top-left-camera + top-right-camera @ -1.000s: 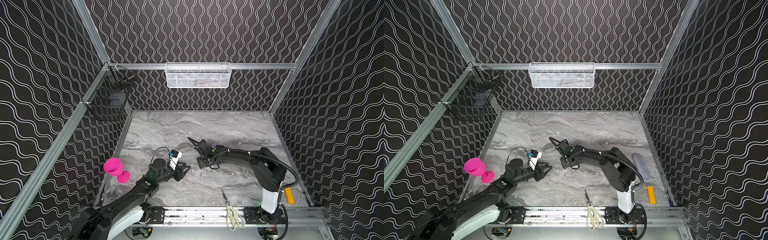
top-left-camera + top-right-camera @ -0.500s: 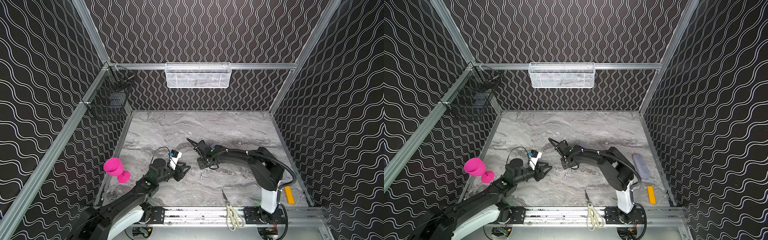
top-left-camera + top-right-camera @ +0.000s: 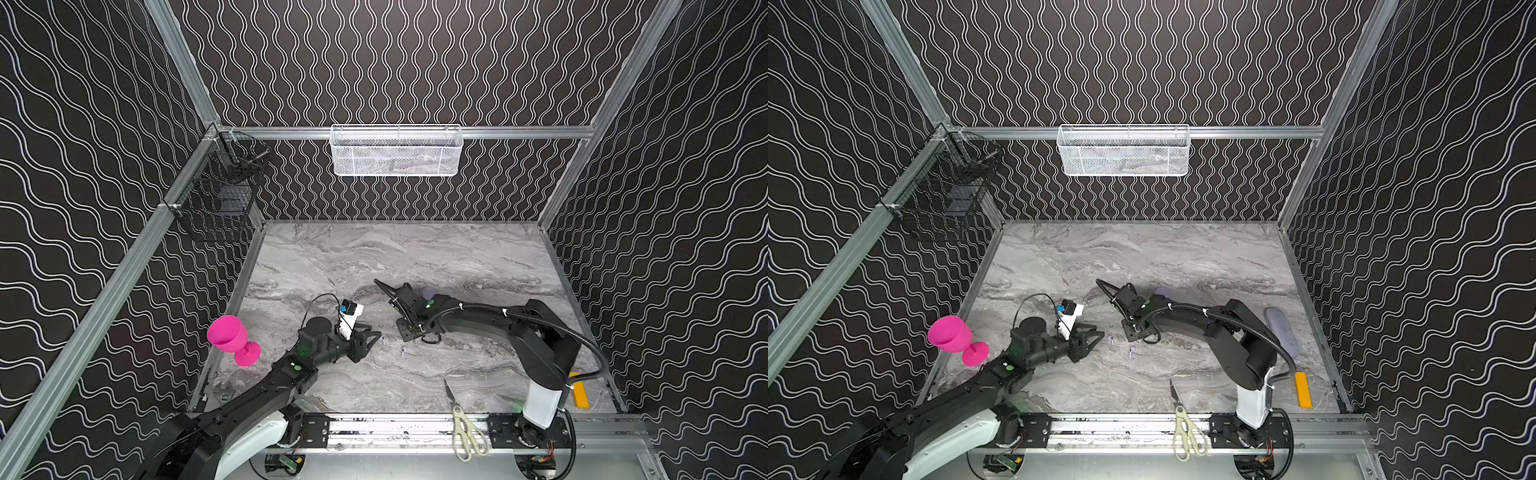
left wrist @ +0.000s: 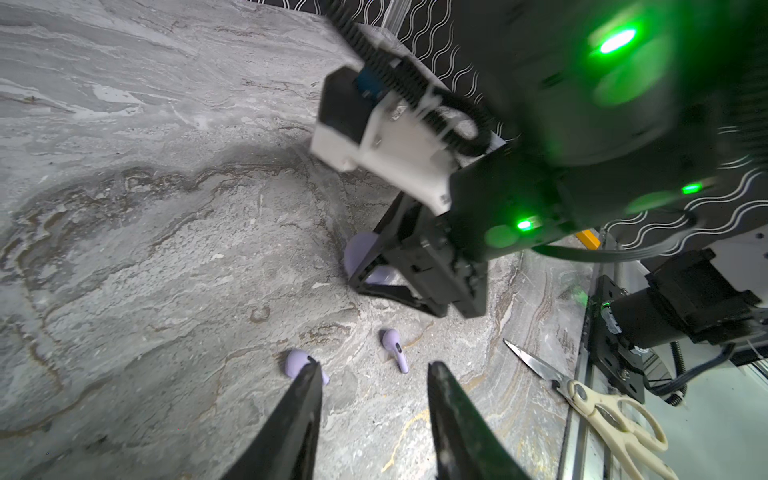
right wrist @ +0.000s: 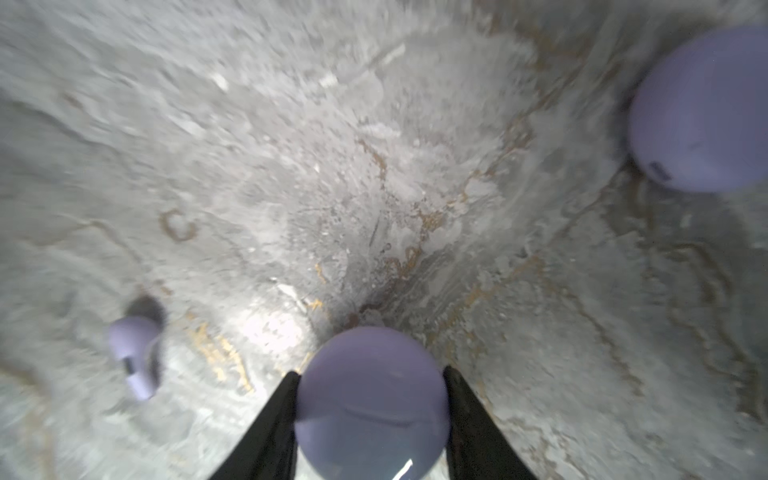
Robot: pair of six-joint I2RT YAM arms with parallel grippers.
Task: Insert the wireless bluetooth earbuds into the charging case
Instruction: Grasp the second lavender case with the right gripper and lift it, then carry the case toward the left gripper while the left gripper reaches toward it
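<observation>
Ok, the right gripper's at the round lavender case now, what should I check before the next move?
1. Grip: right gripper, fingers against both sides of the round lavender charging case: ok.
2. Case lid open: no, looks closed.
3. Spare hand: left gripper open and empty: ok.
4. Two small lavender earbuds lie loose on the marble-patterned tabletop, just ahead of it: ok.
5. Any earbud held: not ok.
6. Hazard: cream-handled scissors far from both grippers: ok.
</observation>
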